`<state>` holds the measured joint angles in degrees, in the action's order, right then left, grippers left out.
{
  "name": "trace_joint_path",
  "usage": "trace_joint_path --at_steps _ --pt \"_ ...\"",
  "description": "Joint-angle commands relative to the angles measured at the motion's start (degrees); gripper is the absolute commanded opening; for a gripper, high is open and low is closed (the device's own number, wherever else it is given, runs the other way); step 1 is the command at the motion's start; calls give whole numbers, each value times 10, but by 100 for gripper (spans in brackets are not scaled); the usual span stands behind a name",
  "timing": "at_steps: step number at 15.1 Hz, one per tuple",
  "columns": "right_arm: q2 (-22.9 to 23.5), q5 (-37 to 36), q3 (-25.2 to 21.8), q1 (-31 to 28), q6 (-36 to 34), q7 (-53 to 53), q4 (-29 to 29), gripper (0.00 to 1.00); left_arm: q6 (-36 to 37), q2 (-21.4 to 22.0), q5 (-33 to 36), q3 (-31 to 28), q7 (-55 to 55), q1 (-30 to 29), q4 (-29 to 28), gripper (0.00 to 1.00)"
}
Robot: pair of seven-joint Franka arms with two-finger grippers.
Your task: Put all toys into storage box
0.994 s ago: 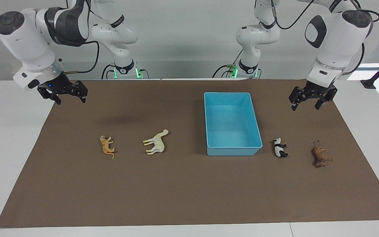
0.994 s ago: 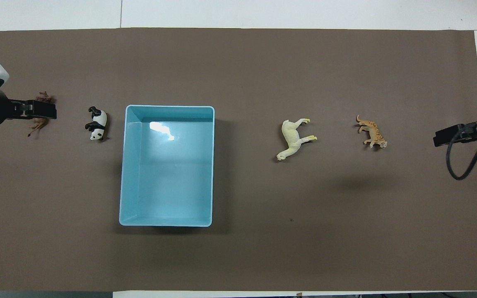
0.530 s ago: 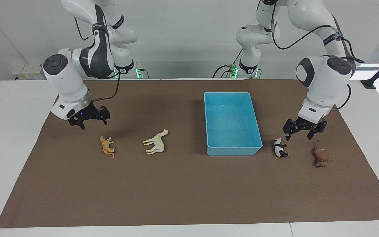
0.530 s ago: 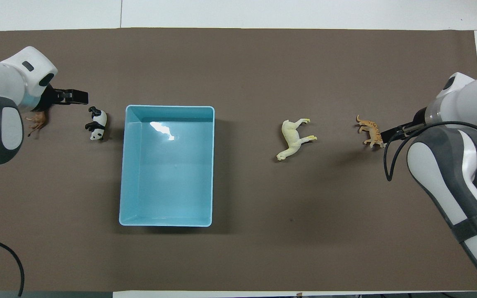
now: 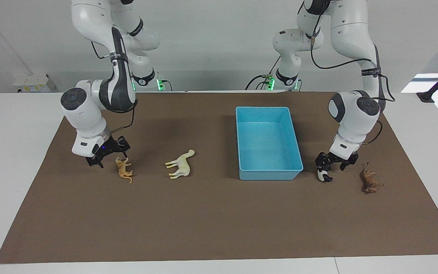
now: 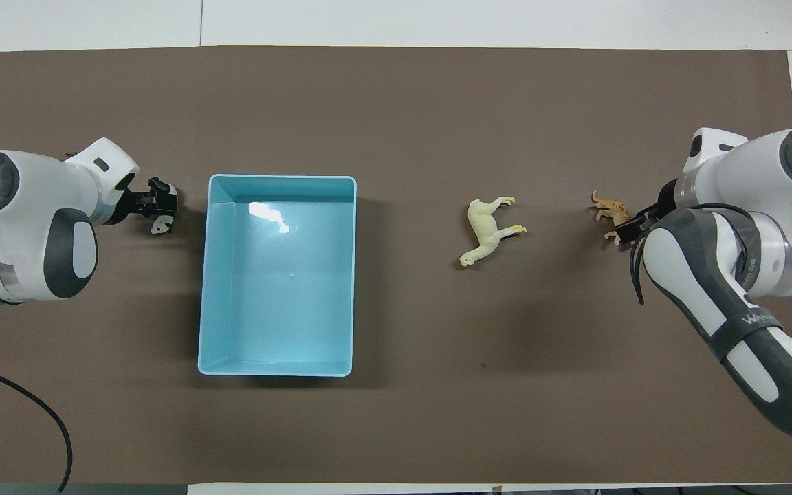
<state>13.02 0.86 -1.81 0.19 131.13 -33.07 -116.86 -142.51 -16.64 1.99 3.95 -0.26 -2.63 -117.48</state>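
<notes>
Mat [image 5: 219,228]: lying brown across the table, carrying everything
Storage box [image 5: 242,152]: sitting mid-mat, holding nothing
Right gripper [image 5: 107,156]: hanging low at the tiger's 10 o'clock, facing view; fingers standing apart
Left gripper [image 5: 332,164]: hanging right over the panda, fingers apart
Horse [image 5: 181,164]: lying at the box's 9 o'clock
Tiger [image 5: 124,169]: lying at the horse's 9 o'clock
Lion [image 5: 370,179]: lying at the panda's 3 o'clock
Panda [image 5: 322,176]: lying just beside the box, 3 o'clock

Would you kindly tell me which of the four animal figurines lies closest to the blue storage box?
The panda, under the left gripper beside the storage box. The lion, white horse and tiger lie farther from it.
</notes>
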Motion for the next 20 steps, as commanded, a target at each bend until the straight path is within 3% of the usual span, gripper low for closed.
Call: trace_joint_path --at_steps 1,4,5,7,9,10,16,19,20 --pt "28 19 4 -3 27 -28 1 100 5 10 -2 1 -25 6 -10 100" --pt "42 30 4 -1 46 -25 3 100 -2 13 -2 1 -26 11 -37 100" --pt "46 30 4 -1 50 -25 3 100 -1 12 -1 1 -26 13 -37 90" --pt "47 30 4 -1 51 -25 2 100 6 11 -1 1 -26 14 -30 42" --pt "48 30 4 0 55 -24 2 100 20 6 -2 1 -26 13 -10 16" --pt "51 30 4 0 62 -23 1 100 42 5 -2 1 -26 13 15 12" --pt "50 31 3 12 61 -23 -8 100 271 20 -32 6 -67 31 177 13" --pt "49 31 3 7 61 -24 -11 100 294 63 -32 4 -199 127 131 16" --pt "49 31 3 7 61 -21 -16 95 286 77 -30 4 -236 162 95 16"
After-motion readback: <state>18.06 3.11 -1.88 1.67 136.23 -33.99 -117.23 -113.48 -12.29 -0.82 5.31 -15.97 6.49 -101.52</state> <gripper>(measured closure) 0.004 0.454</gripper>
